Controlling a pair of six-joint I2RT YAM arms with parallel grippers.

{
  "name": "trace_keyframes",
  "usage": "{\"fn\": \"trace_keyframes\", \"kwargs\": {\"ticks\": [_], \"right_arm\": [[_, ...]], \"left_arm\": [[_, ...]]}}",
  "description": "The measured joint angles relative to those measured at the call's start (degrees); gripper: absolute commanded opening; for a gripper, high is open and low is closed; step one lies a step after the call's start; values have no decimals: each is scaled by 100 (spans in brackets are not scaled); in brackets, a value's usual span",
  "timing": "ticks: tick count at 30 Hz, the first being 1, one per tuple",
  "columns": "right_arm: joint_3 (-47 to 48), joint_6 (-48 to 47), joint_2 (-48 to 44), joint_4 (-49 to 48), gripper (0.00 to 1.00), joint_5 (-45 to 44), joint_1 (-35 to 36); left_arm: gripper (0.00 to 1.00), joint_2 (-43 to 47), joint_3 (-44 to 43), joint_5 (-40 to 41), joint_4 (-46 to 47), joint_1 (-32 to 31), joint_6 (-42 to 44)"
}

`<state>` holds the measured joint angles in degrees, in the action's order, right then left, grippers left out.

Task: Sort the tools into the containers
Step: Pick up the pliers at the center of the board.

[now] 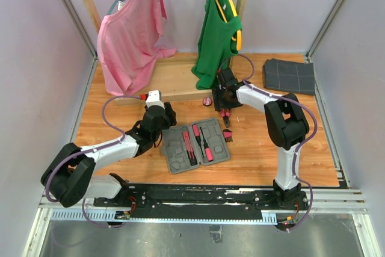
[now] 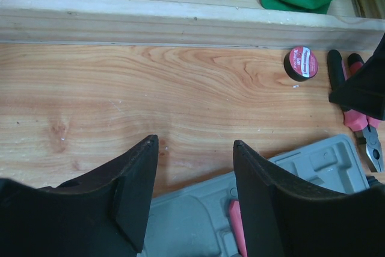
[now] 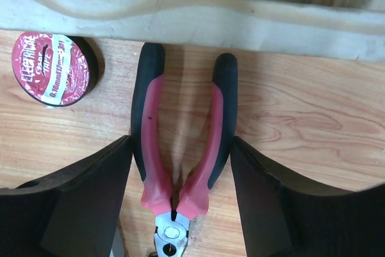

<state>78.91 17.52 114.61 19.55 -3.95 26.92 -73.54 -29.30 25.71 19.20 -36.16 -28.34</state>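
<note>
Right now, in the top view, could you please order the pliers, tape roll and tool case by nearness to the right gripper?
1. Pliers, between the right gripper's fingers.
2. Tape roll, to its left.
3. Tool case, lower in view.

Your left arm (image 1: 111,147) and right arm (image 1: 287,126) wear white shells between bulky black joints; a lilac cable loops along each, and the broad matte-black fingers (image 2: 135,191) taper to blunt wedges at their tips.
</note>
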Motion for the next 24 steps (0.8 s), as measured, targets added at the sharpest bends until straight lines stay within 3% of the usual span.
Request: {"fn": "trace_keyframes", "kwargs": {"ticks": [12, 24], "right_arm": [[-59, -96, -61, -4, 34, -262, 66], [-1606, 76, -1965, -306, 25, -841, 72]], "left_arm": [[57, 0, 0, 13, 0, 0, 0], [57, 94, 0, 37, 2, 0, 0]]}}
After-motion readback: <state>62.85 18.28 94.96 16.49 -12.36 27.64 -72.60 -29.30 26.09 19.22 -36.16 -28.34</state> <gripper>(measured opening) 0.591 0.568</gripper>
